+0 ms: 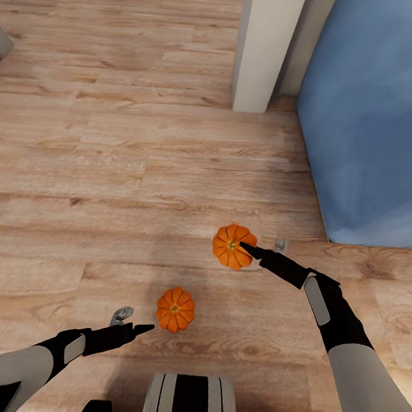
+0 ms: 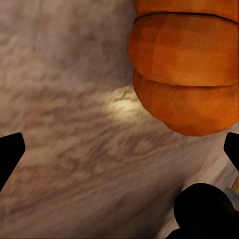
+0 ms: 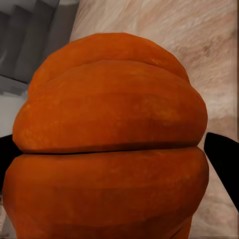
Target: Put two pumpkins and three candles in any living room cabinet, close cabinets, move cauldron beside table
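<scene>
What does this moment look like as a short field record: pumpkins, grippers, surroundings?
near pumpkin: on the wood floor, just off the left gripper fingertips
far pumpkin: held up off the floor, between the right gripper fingers
left gripper: open, pumpkin off to one side in its wrist view
right gripper: closed on the pumpkin, holding it
surroundings: white pillar, blue furniture

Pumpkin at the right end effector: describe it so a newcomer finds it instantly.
Start at the big blue furniture on the right of the head view, then drop to the wood floor off its near corner. The pumpkin is held up off the floor there by the right end effector. The other pumpkin lies nearer the robot, just ahead of the left end effector.
</scene>
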Tool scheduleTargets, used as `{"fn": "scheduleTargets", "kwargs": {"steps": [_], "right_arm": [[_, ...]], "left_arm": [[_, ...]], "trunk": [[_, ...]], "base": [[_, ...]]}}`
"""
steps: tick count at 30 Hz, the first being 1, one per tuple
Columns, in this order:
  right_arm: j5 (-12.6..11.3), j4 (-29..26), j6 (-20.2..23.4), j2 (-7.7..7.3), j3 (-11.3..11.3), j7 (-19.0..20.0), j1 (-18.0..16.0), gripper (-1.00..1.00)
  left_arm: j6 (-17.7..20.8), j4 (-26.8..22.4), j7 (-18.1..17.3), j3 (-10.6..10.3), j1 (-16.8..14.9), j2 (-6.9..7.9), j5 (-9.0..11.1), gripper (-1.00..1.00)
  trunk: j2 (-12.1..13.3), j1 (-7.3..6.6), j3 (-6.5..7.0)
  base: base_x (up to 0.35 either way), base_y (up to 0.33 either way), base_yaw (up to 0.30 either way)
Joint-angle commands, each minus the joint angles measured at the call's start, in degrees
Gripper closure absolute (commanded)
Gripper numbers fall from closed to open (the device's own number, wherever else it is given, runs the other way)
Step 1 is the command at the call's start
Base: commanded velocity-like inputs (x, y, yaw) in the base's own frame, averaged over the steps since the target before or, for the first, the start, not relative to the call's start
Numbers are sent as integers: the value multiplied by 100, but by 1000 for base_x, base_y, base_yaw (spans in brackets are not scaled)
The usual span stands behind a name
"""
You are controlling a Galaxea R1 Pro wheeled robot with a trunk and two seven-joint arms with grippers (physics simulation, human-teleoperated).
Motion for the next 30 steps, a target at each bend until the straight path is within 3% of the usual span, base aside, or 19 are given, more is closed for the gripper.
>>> {"fn": "scheduleTargets", "kwargs": {"steps": [1,22,30], "right_arm": [[-15,-2,7,0,-1,-7,0,100],[-15,-58,15,-8,27,20,-1,100],[-15,-63,15,-15,26,27,8,100]], "left_arm": [[0,0,0,3,0,0,1,-100],[-306,26,-27,44,-105,2,18,-100],[-308,34,113,47,-154,-136,18,-100]], "trunk": [[-2,2,-23],[-3,5,-45],[-3,5,-45]], "base": [[0,0,0],[0,0,0],[0,0,0]]}}
